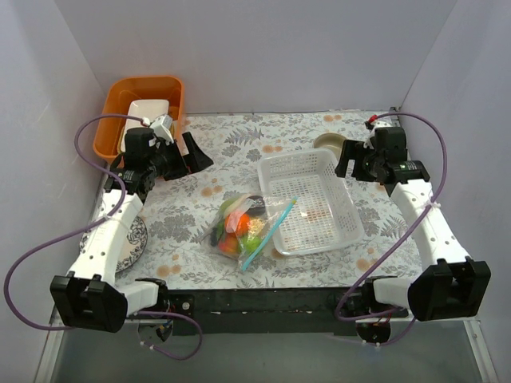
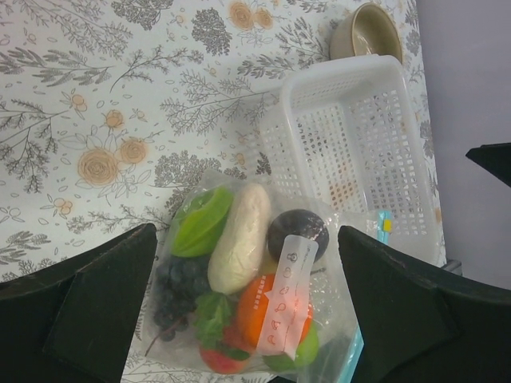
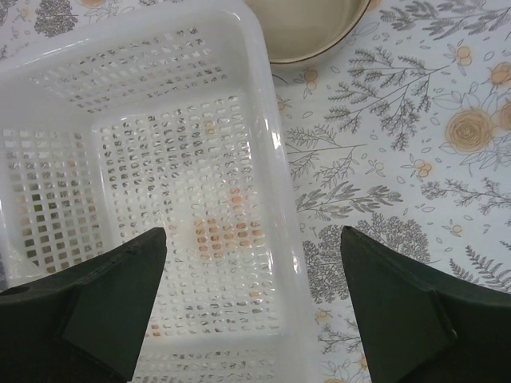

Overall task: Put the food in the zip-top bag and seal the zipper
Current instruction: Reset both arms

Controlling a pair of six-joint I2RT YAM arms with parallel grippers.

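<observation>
The clear zip-top bag (image 1: 246,227) lies on the floral table, leaning on the left edge of the white basket (image 1: 310,199). The food is inside it: a white oblong (image 2: 239,238), a dark plum (image 2: 297,231), dark grapes (image 2: 177,289), an orange (image 2: 267,307) and green pieces (image 2: 200,223). The teal zipper (image 1: 270,232) runs along the bag's right edge; its end also shows in the left wrist view (image 2: 385,226). My left gripper (image 1: 194,155) is open and empty, high up at the back left. My right gripper (image 1: 345,163) is open and empty, above the basket's far right corner.
An orange bin (image 1: 142,112) with a white dish stands at the back left. A tan bowl (image 1: 329,144) sits behind the basket and shows in the left wrist view (image 2: 367,32) and the right wrist view (image 3: 307,28). A patterned plate (image 1: 132,239) lies under my left arm.
</observation>
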